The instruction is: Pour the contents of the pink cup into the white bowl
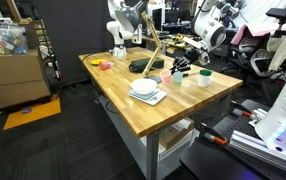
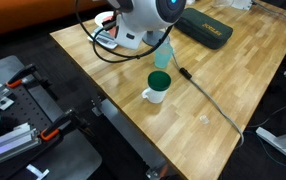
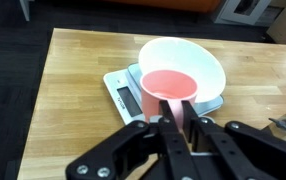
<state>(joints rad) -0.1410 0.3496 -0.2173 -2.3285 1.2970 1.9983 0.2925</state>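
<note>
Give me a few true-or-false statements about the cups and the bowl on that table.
1. The bowl stands on a kitchen scale. True.
2. The green cup lies inside the bowl. False: it stands on the table, apart from the bowl.
3. In the wrist view, the pink cup sits between the fingers. True.
4. The bowl is upside down. False: its opening faces up.

Wooden table [image 1: 123, 100] on dark floor [image 1: 78, 150]; cardboard boxes [image 1: 13, 75], perhaps shelving, behind.
</note>
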